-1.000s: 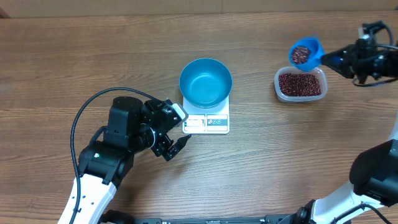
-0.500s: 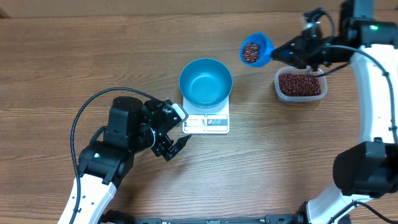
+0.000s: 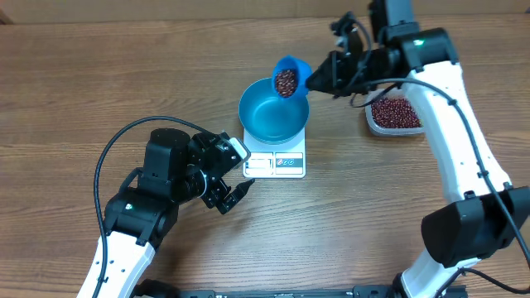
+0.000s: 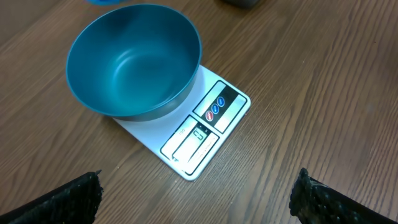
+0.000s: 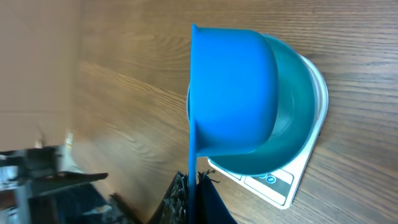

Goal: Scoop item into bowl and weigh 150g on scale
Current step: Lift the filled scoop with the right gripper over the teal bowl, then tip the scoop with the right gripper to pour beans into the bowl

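Firstly, left gripper point(image 3: 238, 171): jaws spread wide, holding nothing, just left of the small flat white square scale point(image 3: 275, 163).
Scale: button panel along its near edge.
Bowl: round deep bright blue plastic bowl point(image 3: 273, 112), upright on the scale.
Scoop: small blue handled scoop point(image 3: 288, 76) over the scale's far right side, above the bowl's rim; long axis across the table, handle pointing right, mouth tipped left.
Beans: small dark red-brown beans point(image 3: 286, 82) in the scoop; more in the clear plastic tub point(image 3: 397, 114) right of the scale.
Right gripper point(image 3: 319, 76): clamped on the scoop's handle.
Surface: brown wood-grain table point(image 3: 83, 83).
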Robot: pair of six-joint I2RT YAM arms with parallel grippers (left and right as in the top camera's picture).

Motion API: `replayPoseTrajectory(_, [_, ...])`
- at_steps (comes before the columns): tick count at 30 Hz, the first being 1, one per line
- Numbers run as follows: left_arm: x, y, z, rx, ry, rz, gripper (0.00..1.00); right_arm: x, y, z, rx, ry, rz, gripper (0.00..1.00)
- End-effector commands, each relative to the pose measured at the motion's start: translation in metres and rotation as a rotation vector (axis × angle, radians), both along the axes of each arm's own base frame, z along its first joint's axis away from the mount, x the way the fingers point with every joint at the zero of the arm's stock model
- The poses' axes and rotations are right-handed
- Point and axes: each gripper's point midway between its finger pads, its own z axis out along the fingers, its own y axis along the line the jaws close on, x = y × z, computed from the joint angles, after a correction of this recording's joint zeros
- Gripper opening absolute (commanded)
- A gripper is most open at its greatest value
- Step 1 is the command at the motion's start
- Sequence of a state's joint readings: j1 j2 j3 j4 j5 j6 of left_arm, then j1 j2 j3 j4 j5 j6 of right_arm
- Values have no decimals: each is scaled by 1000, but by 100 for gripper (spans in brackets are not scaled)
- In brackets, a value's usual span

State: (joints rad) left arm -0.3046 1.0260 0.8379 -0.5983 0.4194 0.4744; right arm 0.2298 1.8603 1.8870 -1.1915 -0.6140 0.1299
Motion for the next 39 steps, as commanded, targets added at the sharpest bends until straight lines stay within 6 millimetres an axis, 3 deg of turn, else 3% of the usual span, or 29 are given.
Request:
replayPoseTrajectory(1, [-1, 0, -2, -12, 12, -1, 100, 8, 3, 2, -116, -78, -26, 4])
replayPoseTrajectory(10, [-1, 0, -2, -12, 12, -1, 100, 11, 12, -10, -345, -176, -56, 4])
replayPoseTrajectory(29, [-1, 0, -2, -12, 12, -1, 99, -3, 34, -15, -525, -270, -41, 4])
replayPoseTrajectory(39, [-1, 0, -2, -12, 12, -1, 100, -8, 27, -30, -649, -270, -121, 4])
